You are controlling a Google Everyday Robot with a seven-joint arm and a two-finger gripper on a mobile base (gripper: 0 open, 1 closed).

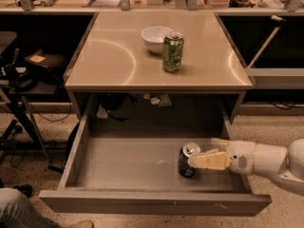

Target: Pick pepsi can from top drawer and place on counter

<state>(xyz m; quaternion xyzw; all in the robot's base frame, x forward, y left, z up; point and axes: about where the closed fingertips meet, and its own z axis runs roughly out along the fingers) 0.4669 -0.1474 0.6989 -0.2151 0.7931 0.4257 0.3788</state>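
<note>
The pepsi can (186, 161), dark blue with a silver top, stands upright in the right part of the open top drawer (128, 163). My gripper (201, 152) reaches in from the right at the can's height. Its near yellowish finger (209, 160) lies across the can's front right side, and the far finger (216, 141) sits behind and to the right of the can. The jaws stand apart and I cannot see them pressed on the can. The counter (118, 56) is the beige top above the drawer.
A green can (173, 51) and a white bowl (156, 38) stand on the counter at the back middle. The drawer's front panel (152, 204) juts out toward me. A chair and cables are at the left, and a person's knee (19, 208) is at the bottom left.
</note>
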